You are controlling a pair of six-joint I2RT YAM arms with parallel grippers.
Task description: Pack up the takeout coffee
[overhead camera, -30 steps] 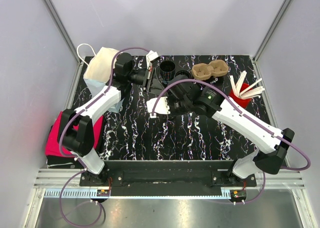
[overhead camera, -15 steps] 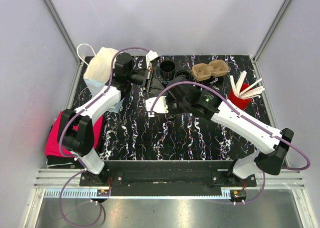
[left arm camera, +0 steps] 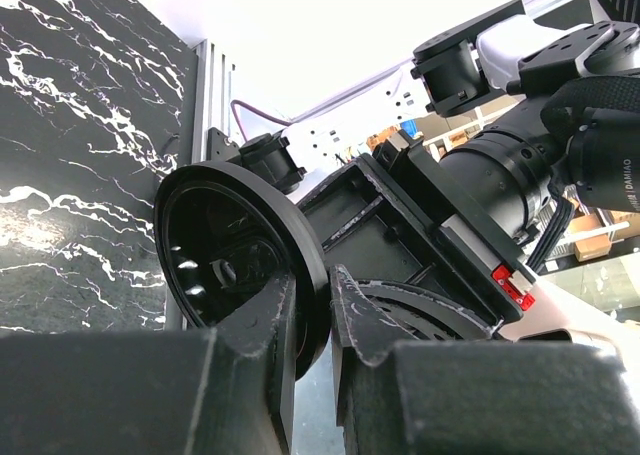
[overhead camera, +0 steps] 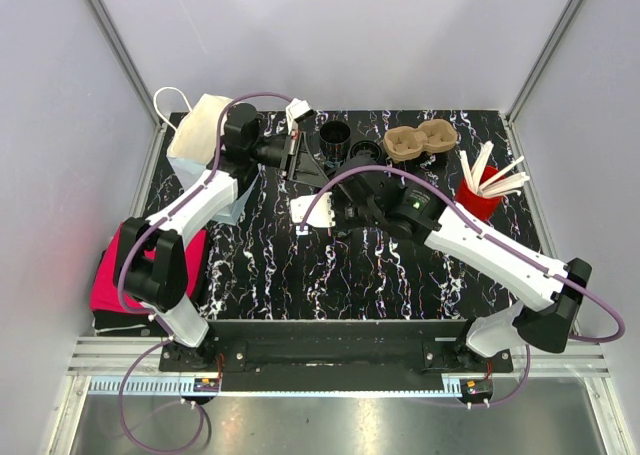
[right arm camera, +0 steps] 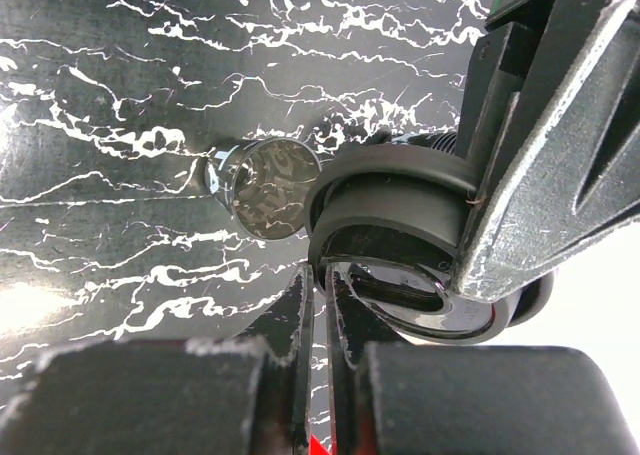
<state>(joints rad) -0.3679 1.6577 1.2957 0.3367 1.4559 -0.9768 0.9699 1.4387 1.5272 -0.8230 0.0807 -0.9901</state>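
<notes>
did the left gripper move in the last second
Barely. The left gripper, jaws on the black lid, has shifted only slightly, and the open black cup has stayed put.

The top external camera looks steeply down from above and behind the arm bases [overhead camera: 190,353], taking in the whole marbled table [overhead camera: 270,265]. The left wrist camera, rolled sideways, peers past its own fingers [left arm camera: 250,335] toward the right arm [left arm camera: 600,145], very close to the black lid [left arm camera: 235,265]. The right wrist camera faces down at the tabletop, equally close; all three share that lid, far middle
</notes>
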